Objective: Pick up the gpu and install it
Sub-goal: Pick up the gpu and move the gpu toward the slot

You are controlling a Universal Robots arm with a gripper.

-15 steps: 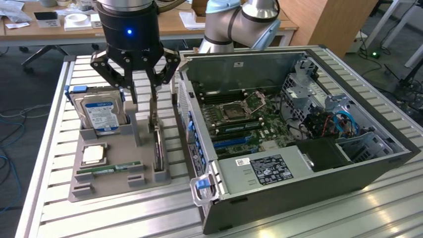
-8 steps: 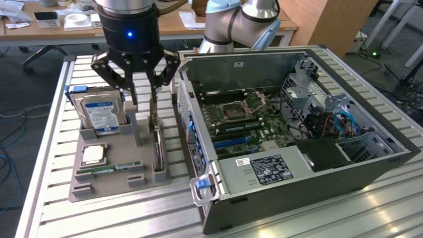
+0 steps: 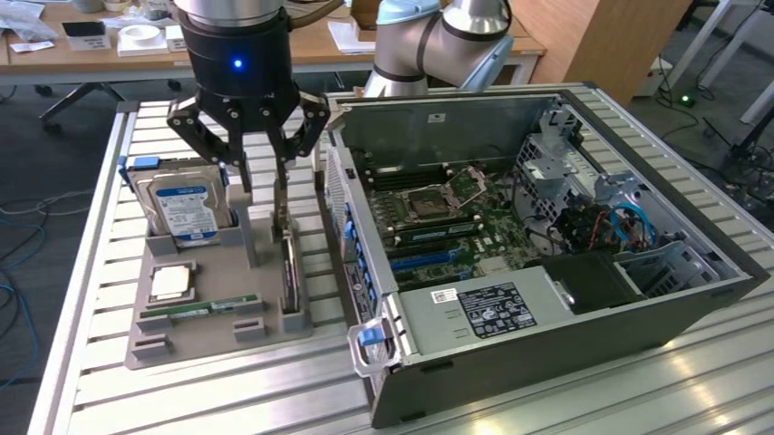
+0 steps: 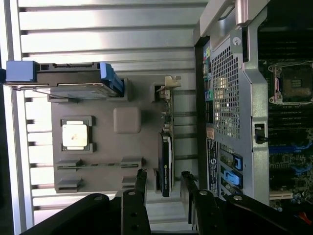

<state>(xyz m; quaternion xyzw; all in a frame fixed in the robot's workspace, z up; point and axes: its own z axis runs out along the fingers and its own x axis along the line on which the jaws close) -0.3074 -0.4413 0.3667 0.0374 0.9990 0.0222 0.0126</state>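
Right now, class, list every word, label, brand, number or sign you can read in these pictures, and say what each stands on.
No text here is clear enough to quote.
Blue-white label on the hard drive: print too small to read.
Black label on the power supply: white print, blurred.
White sticker beside that label: unreadable.
Stickers on the back of the computer case: unreadable.

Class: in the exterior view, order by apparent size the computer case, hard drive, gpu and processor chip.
1. computer case
2. hard drive
3. processor chip
The gpu stands edge-on in the tray, a long thin sliver; against the hard drive I leave it unranked.
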